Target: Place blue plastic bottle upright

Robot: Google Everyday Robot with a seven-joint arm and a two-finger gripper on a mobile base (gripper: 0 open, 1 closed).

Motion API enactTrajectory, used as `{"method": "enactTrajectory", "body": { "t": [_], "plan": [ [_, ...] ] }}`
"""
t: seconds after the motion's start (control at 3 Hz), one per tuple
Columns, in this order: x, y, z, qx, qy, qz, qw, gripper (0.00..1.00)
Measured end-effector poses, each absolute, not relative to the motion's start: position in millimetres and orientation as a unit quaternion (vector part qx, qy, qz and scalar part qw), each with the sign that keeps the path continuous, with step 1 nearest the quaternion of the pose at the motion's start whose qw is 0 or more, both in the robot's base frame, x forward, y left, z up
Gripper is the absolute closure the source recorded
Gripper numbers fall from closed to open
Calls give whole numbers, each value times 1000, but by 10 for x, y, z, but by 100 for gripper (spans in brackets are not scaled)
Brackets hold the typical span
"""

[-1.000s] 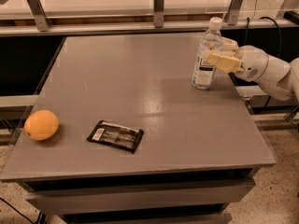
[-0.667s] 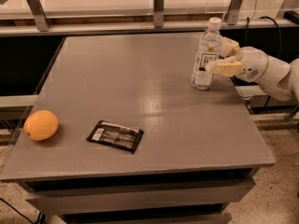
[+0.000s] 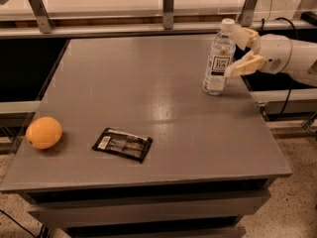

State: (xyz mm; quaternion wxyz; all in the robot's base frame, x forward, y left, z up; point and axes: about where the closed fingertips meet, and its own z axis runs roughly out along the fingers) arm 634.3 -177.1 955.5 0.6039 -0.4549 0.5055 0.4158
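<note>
The blue plastic bottle [image 3: 218,58] stands upright on the grey table [image 3: 163,108] near its far right edge. It is clear, with a white cap and a white label with dark print. My gripper [image 3: 240,51] is just to the right of the bottle, coming in from the right on a white arm. It is open and empty. One cream finger [image 3: 243,33] is level with the cap and the other reaches toward the label. The jaws no longer enclose the bottle.
An orange fruit [image 3: 44,132] lies at the table's front left. A dark snack packet [image 3: 123,144] lies flat near the front middle. A rail with metal posts [image 3: 168,6] runs behind the table. Cables hang at the right.
The gripper has opened a little wider and risen slightly with its fingers spread. The bottle stays upright in the same spot.
</note>
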Motion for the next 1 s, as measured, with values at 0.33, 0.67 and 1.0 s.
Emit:
{"method": "enactTrajectory", "body": {
  "t": [0.33,0.67,1.0],
  "plan": [
    [6338,-1755,9603,-514,560,351,547,0],
    [6296,-1742,9694,-568,594,286,493,0],
    [6311,-1754,9649,-571,599,281,486,0]
  ]
}}
